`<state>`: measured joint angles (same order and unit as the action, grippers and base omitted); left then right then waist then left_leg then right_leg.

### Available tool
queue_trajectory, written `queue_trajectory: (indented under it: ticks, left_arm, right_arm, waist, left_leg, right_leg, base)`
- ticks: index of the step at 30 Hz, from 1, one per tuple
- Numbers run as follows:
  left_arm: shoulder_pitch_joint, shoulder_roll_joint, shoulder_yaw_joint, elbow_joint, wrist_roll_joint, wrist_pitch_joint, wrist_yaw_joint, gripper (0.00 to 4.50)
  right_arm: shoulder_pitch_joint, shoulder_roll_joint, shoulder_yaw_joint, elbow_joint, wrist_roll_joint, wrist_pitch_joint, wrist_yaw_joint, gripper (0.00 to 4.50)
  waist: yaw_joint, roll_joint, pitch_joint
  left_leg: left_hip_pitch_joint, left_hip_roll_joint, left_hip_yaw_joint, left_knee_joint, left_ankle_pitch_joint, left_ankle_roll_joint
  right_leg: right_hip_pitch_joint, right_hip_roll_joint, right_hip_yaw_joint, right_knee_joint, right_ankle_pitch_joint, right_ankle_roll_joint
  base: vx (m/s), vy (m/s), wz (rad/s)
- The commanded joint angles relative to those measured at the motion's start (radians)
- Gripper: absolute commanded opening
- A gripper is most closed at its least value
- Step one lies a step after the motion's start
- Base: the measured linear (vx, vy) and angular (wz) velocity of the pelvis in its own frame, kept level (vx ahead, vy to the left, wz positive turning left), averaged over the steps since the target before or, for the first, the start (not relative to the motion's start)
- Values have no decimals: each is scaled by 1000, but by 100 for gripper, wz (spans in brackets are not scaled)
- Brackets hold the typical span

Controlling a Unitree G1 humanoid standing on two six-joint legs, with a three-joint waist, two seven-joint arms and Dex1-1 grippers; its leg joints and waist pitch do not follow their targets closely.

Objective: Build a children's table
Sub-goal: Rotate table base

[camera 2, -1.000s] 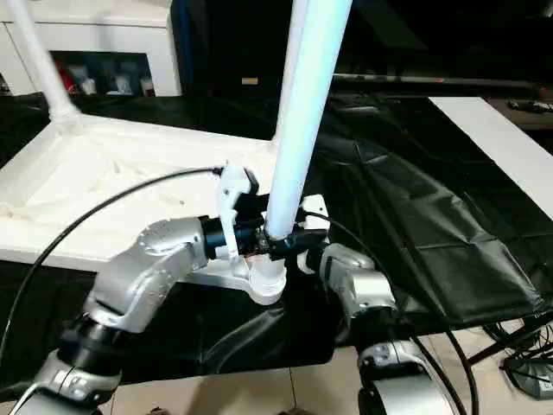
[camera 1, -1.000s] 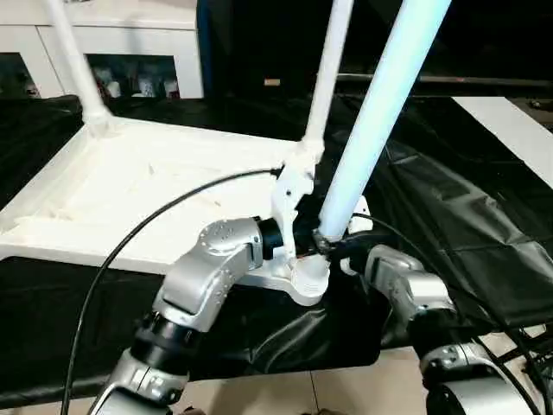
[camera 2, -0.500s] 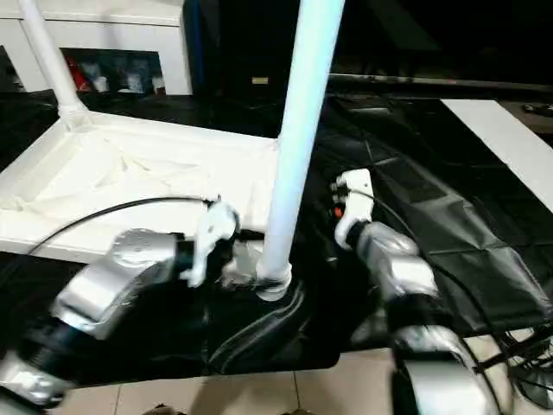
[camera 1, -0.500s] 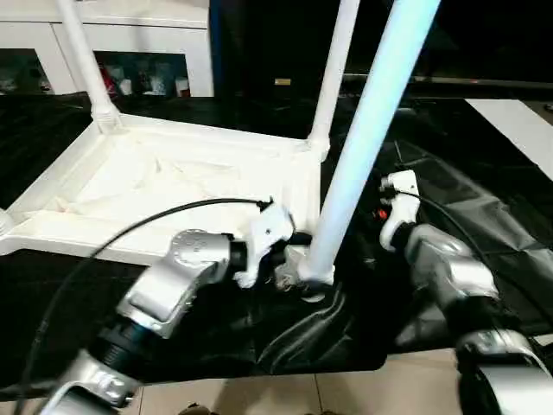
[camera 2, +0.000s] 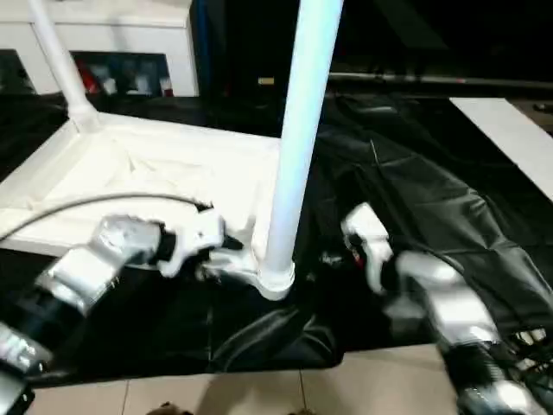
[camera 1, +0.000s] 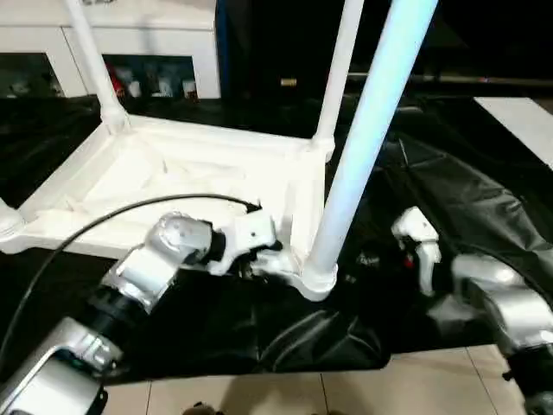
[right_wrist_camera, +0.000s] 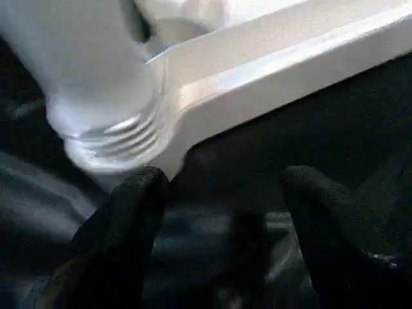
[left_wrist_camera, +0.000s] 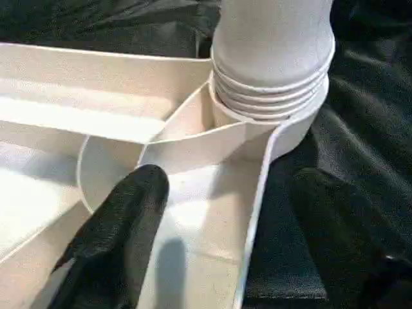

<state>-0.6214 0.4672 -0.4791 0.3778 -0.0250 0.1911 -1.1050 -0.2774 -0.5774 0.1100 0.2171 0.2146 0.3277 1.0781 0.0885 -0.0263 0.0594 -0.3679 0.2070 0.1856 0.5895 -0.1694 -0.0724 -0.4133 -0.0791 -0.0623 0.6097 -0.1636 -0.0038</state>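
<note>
— Black cloth (camera 1: pixel 449 199) covers the work table under everything. What sits nearest you?

— My left gripper (left_wrist_camera: pixel 212 212) straddles the tabletop (camera 1: pixel 173 181) rim at its near corner socket (camera 1: pixel 315 281), fingers spread and holding nothing: one finger (left_wrist_camera: pixel 122 225) lies inside the ribbed underside, the other outside over the cloth. My right gripper (right_wrist_camera: pixel 219 212) hangs just off that same corner, also spread and empty, with the socket just beyond its fingertips.

— And the leg there?

— The near leg (camera 1: pixel 367 130) stands seated in that socket, flared ringed end down, long axis rising and leaning slightly to my right.

— Farther back?

— The tabletop lies upside down, flat on the cloth, stretching away to my left. Two more legs stand in the far corners, one on the right (camera 1: pixel 339 69), one on the left (camera 1: pixel 91 60), both pointing up.
</note>
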Motion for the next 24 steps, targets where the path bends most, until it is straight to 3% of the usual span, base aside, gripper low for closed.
queue_trajectory:
  ticks: [1, 4, 7, 9, 10, 11, 17, 24]
  left_arm:
    - [-27, 6, 2, 22, 16, -10, -19, 298]
    - [-49, 13, -6, 61, 20, -18, -59, 274]
    - [-59, 15, -8, 83, 23, -27, -69, 245]
    - [-67, 13, -7, 106, 25, -37, -74, 233]
    - [-70, 12, -7, 113, 27, -39, -77, 223]
    - [-76, 9, -4, 129, 29, -43, -88, 210]
    - [-84, 13, -15, 152, 39, -28, -140, 177]
    - [-82, 2, -10, 176, 50, -41, -120, 107]
  right_arm:
    - [6, -34, 5, -49, 5, -3, 40, 316]
    - [15, -65, 22, -87, 13, 16, 84, 316]
    - [20, -73, 26, -101, 18, 23, 95, 316]
    - [20, -69, 26, -89, 14, 14, 99, 316]
    - [19, -68, 28, -82, 14, 8, 100, 316]
    - [15, -64, 36, -59, 9, -8, 106, 316]
    - [-6, -48, 56, 2, -9, -39, 111, 316]
    - [11, -59, 48, -39, -4, -26, 108, 316]
  waist:
    - [3, 5, -67]
    - [3, 6, -67]
    - [4, 6, -68]
    - [4, 6, -69]
    - [5, 13, -69]
    - [3, 9, -70]
    - [3, 12, -70]
    - [4, 9, -69]
  left_leg:
    - [18, 18, -8, -66, -304, 5]
    - [11, 17, -10, -67, -294, 10]
    - [13, 18, -10, -65, -293, 12]
    - [13, 19, -10, -65, -289, 11]
    - [13, 19, -11, -65, -289, 9]
    - [12, 18, -10, -65, -290, 9]
    - [13, 18, -10, -64, -293, 9]
    - [11, 18, -10, -64, -288, 14]
  right_leg:
    - [48, -50, 39, -92, -369, -151]
    - [53, -51, 36, -90, -371, -154]
    - [51, -52, 36, -90, -371, -160]
    - [51, -52, 36, -88, -353, -170]
    - [51, -53, 36, -87, -348, -174]
    - [52, -52, 35, -87, -338, -176]
    - [53, -54, 35, -88, -341, -190]
    - [54, -54, 35, -90, -373, -171]
  base:
    - [0, 0, 0]
    - [0, 0, 0]
    - [0, 0, 0]
    - [0, 0, 0]
    - [0, 0, 0]
    - [0, 0, 0]
    - [0, 0, 0]
    - [0, 0, 0]
